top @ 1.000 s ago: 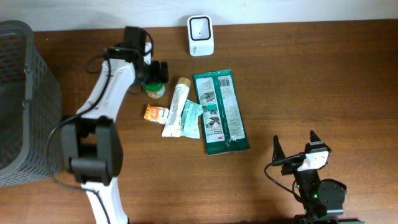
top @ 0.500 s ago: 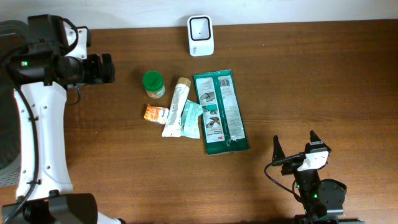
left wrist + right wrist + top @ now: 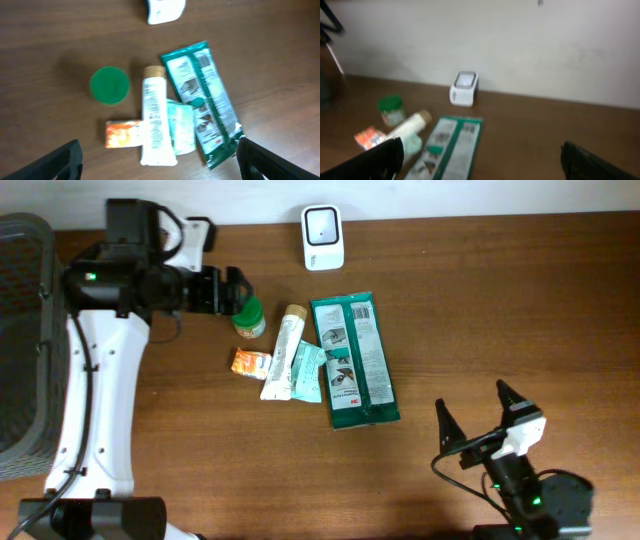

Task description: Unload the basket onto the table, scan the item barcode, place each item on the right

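Left gripper: jaws spread wide with nothing between them; raised above the table, overlapping the edge of the jar in the overhead view.
Right gripper: jaws spread wide and empty; at the near right of the table, well apart from the goods.
Small jar with round green lid: upright at the left end of the cluster, just beside the tube's cap.
Cream plastic tube with tan cap: lying flat, cap toward the scanner, between jar and wipes pack.
Small orange packet: flat, touching the tube's left side.
Pale green sachet: flat, between tube and wipes pack, touching both.
Dark green flat wipes pack: flat, printed label up; barcode too small to make out.
White boxy barcode scanner: at the far edge, near the top of the wipes pack, not touching it.
Grey mesh basket: at the table's left edge.
Brown wooden table: under everything.
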Robot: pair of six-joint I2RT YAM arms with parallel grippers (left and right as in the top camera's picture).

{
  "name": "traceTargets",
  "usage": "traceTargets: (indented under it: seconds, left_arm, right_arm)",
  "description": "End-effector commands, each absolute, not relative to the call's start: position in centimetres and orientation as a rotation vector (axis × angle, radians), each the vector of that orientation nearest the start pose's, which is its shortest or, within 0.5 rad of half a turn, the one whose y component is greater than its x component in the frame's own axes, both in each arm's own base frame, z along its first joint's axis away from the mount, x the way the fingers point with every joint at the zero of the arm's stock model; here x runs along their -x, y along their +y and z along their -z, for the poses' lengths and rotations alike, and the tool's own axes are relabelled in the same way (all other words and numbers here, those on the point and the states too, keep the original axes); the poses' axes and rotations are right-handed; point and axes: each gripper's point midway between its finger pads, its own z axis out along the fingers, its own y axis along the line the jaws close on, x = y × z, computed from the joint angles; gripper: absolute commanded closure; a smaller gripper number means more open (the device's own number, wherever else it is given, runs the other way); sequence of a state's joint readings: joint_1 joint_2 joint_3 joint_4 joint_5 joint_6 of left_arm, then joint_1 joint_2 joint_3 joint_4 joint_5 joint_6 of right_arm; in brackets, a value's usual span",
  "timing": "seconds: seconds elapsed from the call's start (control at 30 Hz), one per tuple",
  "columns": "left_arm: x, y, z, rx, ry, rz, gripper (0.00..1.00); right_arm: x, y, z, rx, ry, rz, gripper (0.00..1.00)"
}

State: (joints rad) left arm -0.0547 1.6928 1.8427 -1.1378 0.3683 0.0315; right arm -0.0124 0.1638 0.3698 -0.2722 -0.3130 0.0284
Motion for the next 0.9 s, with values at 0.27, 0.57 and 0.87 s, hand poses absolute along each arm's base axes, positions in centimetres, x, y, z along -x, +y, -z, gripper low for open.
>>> traceTargets:
  seconds: [0.27,0.57,0.87]
  left_arm:
    - [-39.8,-17.2,-25.0,-0.302,2.573,0.653,0.37]
    - [-41.4,-23.8,-15.2,-0.309,2.757,0.711,1.0]
    - [-42.8,-27.0,-6.5,-0.249,2.863,0.725,1.0]
  right_arm:
    - [-28.3,7.6,-27.5,0.316,2.236,-0.511,0.02]
    - [-33.9,6.1,-17.4,0.075,2.651,-0.781,0.24]
    - [-34.7,6.7,-10.8,-0.032,2.82,-0.937,0.77]
